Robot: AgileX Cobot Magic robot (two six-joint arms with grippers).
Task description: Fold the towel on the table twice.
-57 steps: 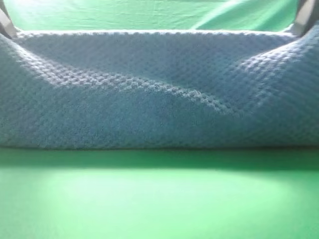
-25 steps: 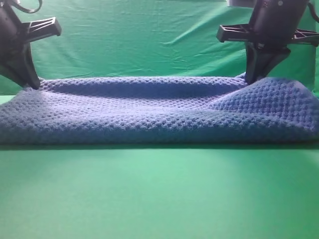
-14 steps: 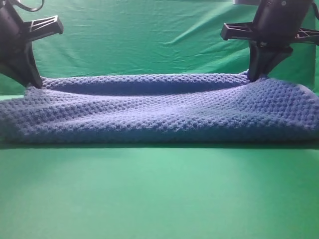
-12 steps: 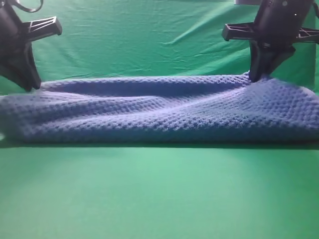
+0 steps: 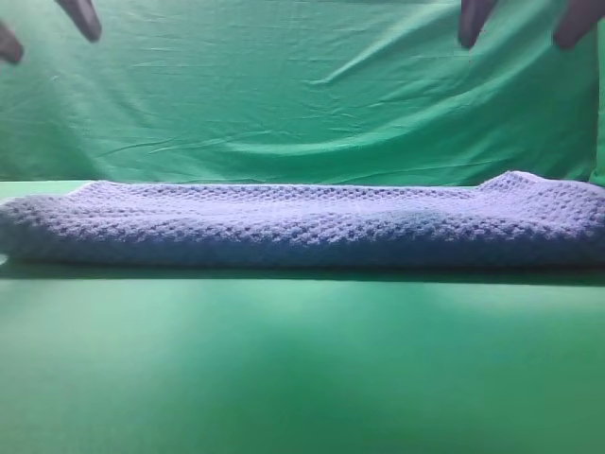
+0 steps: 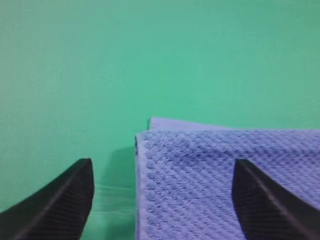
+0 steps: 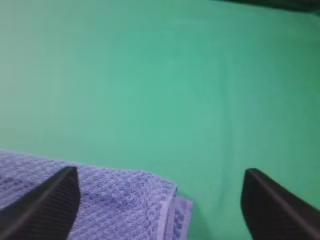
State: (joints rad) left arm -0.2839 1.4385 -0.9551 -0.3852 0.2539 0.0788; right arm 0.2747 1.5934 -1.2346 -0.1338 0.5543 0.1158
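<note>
The blue-grey waffle-knit towel (image 5: 302, 222) lies folded flat in a long low band across the bright green table (image 5: 302, 369). My left gripper (image 5: 47, 28) hangs open high above the towel's left end, and only its fingertips show at the top edge. My right gripper (image 5: 520, 24) hangs open high above the right end. In the left wrist view the open gripper (image 6: 162, 200) frames the towel's layered corner (image 6: 210, 180). In the right wrist view the open gripper (image 7: 160, 200) frames the other corner (image 7: 115, 210). Neither gripper touches the towel.
A wrinkled green backdrop cloth (image 5: 284, 104) hangs behind the table. Bare green table stretches in front of the towel and past both of its ends (image 6: 150, 60) (image 7: 200, 75).
Both grippers have let go of the towel's far edge and risen to the top of the view. The raised edge has dropped and the towel now lies flat.
</note>
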